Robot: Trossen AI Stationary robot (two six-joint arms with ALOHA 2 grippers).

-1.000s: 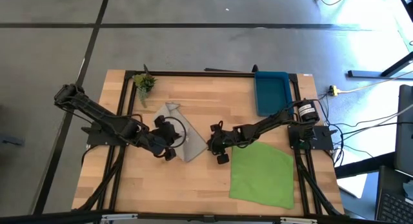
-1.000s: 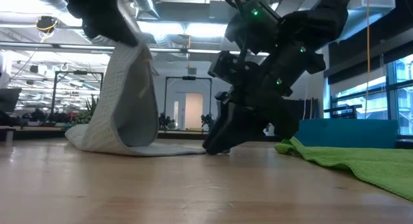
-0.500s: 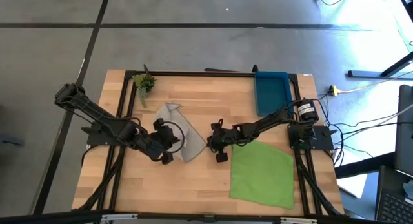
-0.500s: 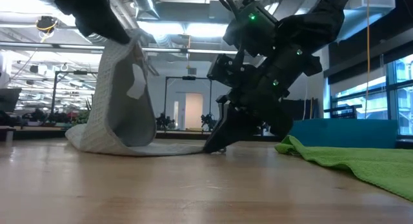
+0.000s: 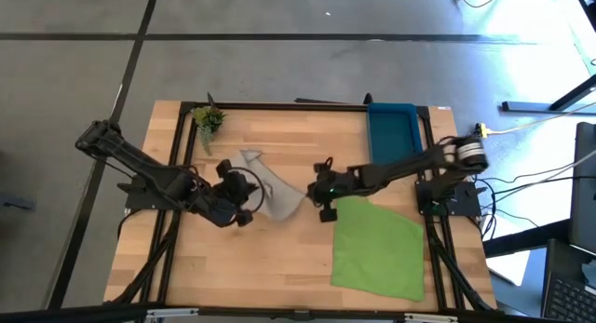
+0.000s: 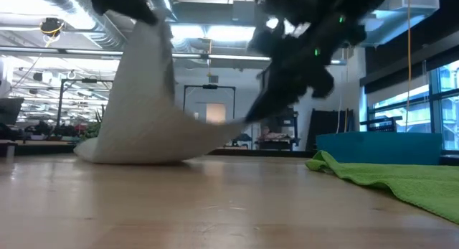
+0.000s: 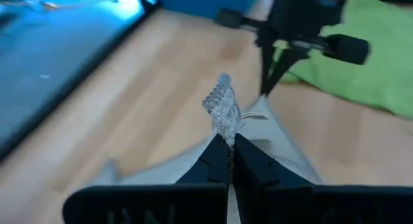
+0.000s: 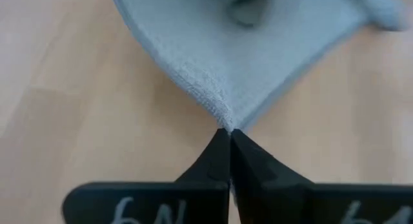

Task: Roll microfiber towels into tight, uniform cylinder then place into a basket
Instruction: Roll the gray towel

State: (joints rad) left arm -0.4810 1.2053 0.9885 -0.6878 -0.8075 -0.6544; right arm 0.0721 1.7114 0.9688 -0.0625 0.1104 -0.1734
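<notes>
Now both grippers are clamped on the grey towel [image 5: 270, 195] — left gripper [image 5: 226, 172] and right gripper [image 5: 313, 194] pinching opposite corners — so it sags between them, mid-table, basket [image 5: 392, 132] well beyond.

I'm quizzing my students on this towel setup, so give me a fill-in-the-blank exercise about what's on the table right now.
1. Both grippers are shut on the ____ towel.
2. The left gripper and right gripper each pinch one ____ of it.
3. The green towel lies ____ on the table.
4. The blue basket holds ____ towels.

Missing words: grey; corner; flat; no
</notes>
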